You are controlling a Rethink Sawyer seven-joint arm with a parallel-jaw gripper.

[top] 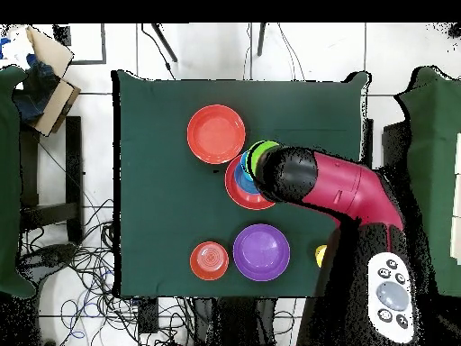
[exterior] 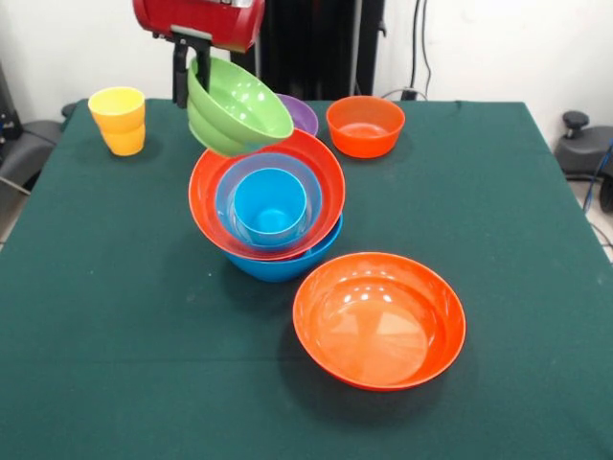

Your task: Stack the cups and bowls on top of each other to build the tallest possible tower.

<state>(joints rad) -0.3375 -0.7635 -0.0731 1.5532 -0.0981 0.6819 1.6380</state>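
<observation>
1. Far left in the front view: yellow cup (exterior: pixel 118 120), upright on the green table (exterior: pixel 105 316), well apart from the rest. In the overhead view, only a yellow sliver (top: pixel 320 255) beside the arm (top: pixel 347 189).
2. Next right: gripper (exterior: pixel 190 72) under the red arm housing at the top edge, one black finger (exterior: pixel 180 81) down the outside of the lime bowl's rim. Closed on that rim, as far as the front view shows; second finger inside the bowl.
3. Lime bowl (exterior: pixel 236 107) held clear of the table, tilted with its opening toward the camera and right, just above the tower's upper-left edge. In the overhead view, a green crescent (top: pixel 262 152) at the arm's end, over the tower.
4. Centre: tower (exterior: pixel 273 206), leaning toward the camera. Large blue bowl (exterior: pixel 287 264) at the bottom, large orange bowl (exterior: pixel 206 196) in it, medium blue bowl (exterior: pixel 228 187) inside that, blue cup (exterior: pixel 269 206) innermost. Magenta bowl not discernible.
5. Behind the tower: purple bowl (exterior: pixel 302 115), mostly hidden in front; full view from overhead (top: pixel 261 251).
6. Right of it, toward the far edge: small orange bowl (exterior: pixel 365 126), upright, alone.
7. Nearest the camera, right of centre: second large orange bowl (exterior: pixel 379 319), upright, near the tower's base but apart from it.
</observation>
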